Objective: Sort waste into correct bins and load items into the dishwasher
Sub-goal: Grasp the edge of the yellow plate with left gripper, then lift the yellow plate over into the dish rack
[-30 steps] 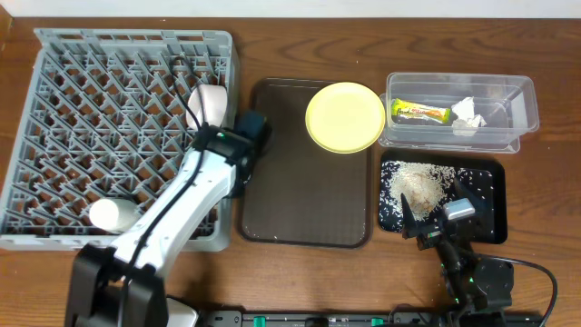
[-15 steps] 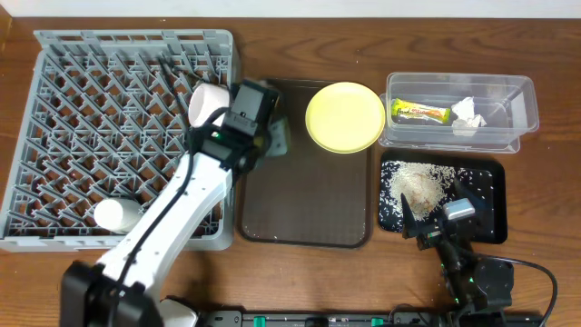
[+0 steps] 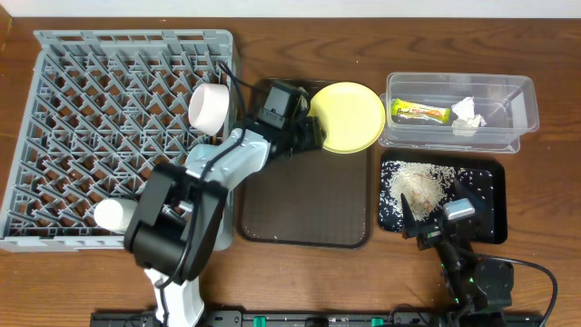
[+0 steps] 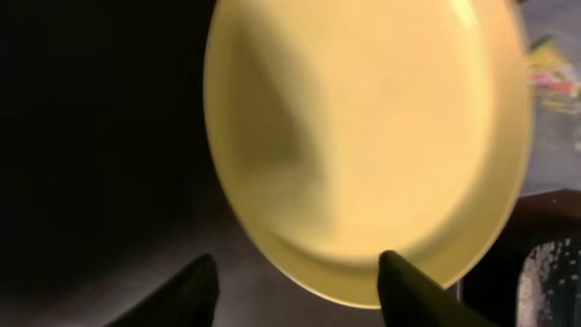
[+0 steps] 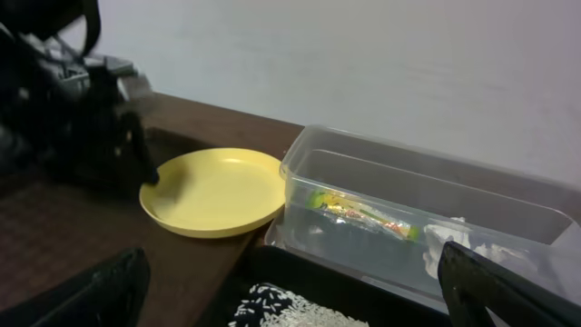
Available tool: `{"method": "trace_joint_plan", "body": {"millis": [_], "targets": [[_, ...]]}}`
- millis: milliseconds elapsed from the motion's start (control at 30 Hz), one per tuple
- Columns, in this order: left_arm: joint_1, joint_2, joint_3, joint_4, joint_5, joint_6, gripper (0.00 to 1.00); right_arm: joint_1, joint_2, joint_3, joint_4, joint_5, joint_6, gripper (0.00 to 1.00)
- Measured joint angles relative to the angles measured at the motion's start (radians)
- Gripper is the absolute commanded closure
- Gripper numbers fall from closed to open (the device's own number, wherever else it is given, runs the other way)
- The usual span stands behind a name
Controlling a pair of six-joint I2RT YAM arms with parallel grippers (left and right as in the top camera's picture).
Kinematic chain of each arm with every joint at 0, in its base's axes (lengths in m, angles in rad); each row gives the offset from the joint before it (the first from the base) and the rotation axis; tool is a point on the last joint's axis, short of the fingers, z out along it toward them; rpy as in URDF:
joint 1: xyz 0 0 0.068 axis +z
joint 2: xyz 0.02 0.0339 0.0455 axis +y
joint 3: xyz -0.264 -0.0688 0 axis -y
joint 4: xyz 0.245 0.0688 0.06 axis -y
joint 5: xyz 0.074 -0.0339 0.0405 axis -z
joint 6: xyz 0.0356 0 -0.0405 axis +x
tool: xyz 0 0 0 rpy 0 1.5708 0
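Brown wooden table (image 3: 545,36). Large square grey plastic dish rack (image 3: 54,136) at left, dark brown rectangular serving tray (image 3: 309,200) beside it. Round yellow plate (image 3: 349,118) on the tray's far right corner. Left gripper (image 4: 298,272) open, fingers apart at plate rim. Right gripper (image 5: 290,282) spread wide, empty.

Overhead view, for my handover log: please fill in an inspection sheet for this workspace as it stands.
Surface: dark wooden table.
Job's things: yellow plate on brown tray; white bowl and white cup in dish rack; wrapper and tissue in clear tub; rice on black tray.
Clutter: nothing seen.
Grippers: left gripper open at the plate's rim; right gripper open, empty.
Cables: black cable over the rack's right edge.
Surroundings: pale wall behind the table.
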State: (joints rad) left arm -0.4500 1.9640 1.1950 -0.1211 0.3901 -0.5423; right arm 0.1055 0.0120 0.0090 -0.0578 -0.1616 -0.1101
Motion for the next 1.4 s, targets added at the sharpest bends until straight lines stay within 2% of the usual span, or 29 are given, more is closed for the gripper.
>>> {"method": "trace_joint_plan", "body": {"millis": [167, 567, 733, 800, 1200, 1400], "targets": [[0.0, 0.051, -0.003, 0.001, 0.072, -0.029, 0.64, 0.0, 0.0, 0.0, 0.0, 0.0, 0.0, 0.01], [0.0, 0.062, -0.005, 0.119, 0.109, -0.066, 0.66, 0.0, 0.0, 0.0, 0.0, 0.0, 0.0, 0.01], [0.0, 0.084, -0.005, 0.127, 0.109, -0.097, 0.87, 0.0, 0.0, 0.0, 0.0, 0.0, 0.0, 0.01], [0.0, 0.11, -0.005, 0.133, 0.115, -0.12, 0.92, 0.0, 0.0, 0.0, 0.0, 0.0, 0.0, 0.01], [0.023, 0.112, -0.005, 0.115, 0.206, -0.131, 0.93, 0.0, 0.0, 0.0, 0.0, 0.0, 0.0, 0.01], [0.108, -0.065, -0.013, 0.007, 0.21, -0.059, 0.92, 0.0, 0.0, 0.0, 0.0, 0.0, 0.0, 0.01]]}}
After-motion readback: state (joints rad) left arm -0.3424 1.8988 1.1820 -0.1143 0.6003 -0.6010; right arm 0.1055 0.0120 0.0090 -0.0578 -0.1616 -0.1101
